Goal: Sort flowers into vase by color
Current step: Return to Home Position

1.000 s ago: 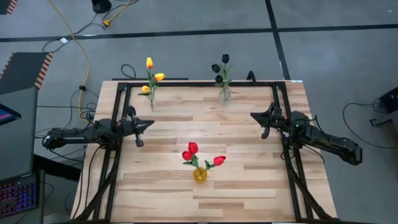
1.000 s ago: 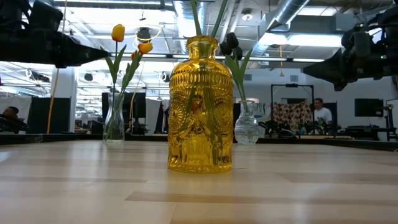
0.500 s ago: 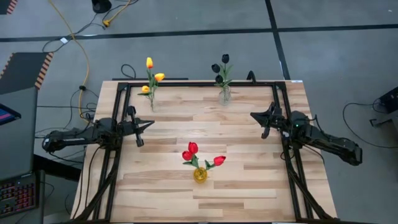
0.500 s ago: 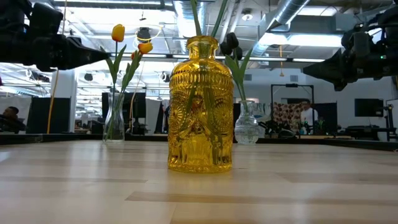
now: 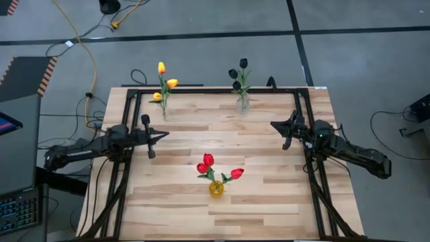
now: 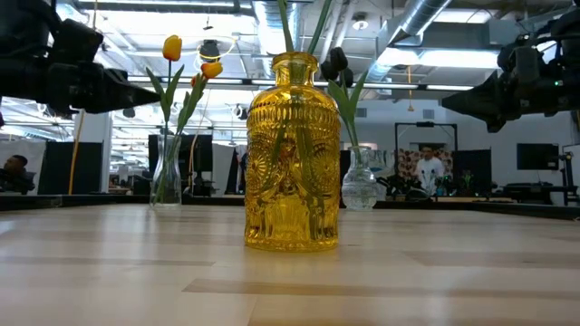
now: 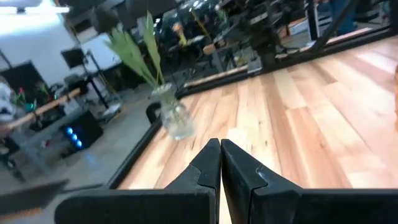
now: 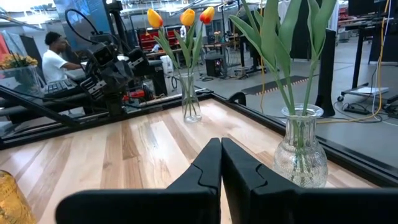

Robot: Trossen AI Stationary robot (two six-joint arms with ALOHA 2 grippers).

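Three vases stand on the wooden table (image 5: 269, 195). A yellow glass vase (image 5: 216, 189) near the middle holds red flowers (image 5: 208, 161). At the far edge, one clear vase (image 5: 164, 111) holds yellow-orange flowers (image 5: 163, 77) and another clear vase (image 5: 242, 103) holds black flowers (image 5: 238, 74). My left gripper (image 5: 166, 135) hangs shut above the table's left side, pointing right, level. My right gripper (image 5: 271, 124) hangs shut above the right side, pointing left. Neither holds anything. The left wrist view shows the clear vase (image 7: 171, 118) with green leaves, the flower heads out of frame.
Black frame rails (image 5: 201, 91) run along the table's far, left and right sides. Bare wood lies between the grippers and around the yellow vase (image 6: 292, 154). People (image 6: 426, 167) are in the room beyond the table, one (image 8: 55, 59) behind my left arm.
My left arm has swung a little. Its shut gripper now points slightly more toward the far edge and has sunk a bit. My right arm, the vases and the flowers have kept still.
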